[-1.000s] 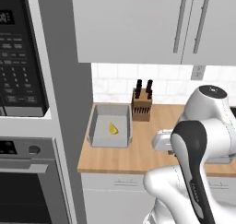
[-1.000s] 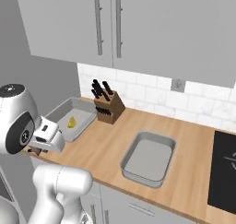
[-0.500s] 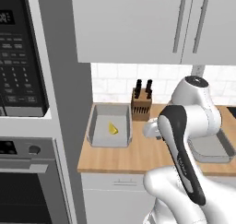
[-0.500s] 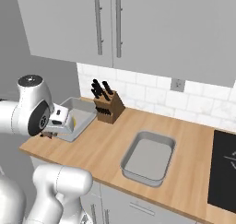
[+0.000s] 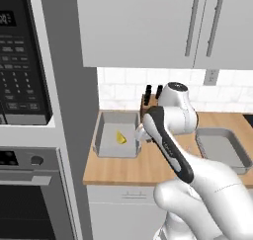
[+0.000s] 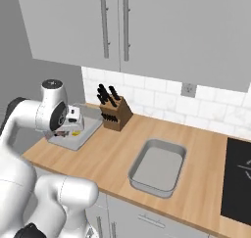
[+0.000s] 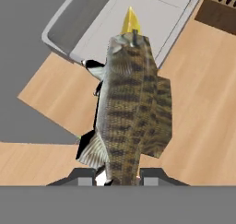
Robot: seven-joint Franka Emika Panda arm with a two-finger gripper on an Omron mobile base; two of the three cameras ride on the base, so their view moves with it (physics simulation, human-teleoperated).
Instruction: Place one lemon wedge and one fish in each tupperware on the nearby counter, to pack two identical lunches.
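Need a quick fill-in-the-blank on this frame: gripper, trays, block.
1. The gripper is shut on a ____.
2. The tray by the wall holds one yellow lemon ____.
3. The tray near the stovetop is ____.
4. The wooden block behind the trays holds ____.

Missing words: fish; wedge; empty; knives

Fingertips [image 7: 152, 177] mostly hidden behind fish [image 7: 131, 108] in hand view — grip contact not visible. Lemon wedge [image 7: 130, 21] partly covered by fish's head end. Gripper [image 5: 140, 134] too small in left base view to tell jaw gap. Right tupperware [image 5: 222, 148] partly hidden by arm; stovetop [image 6: 238, 185] cut off at edge.
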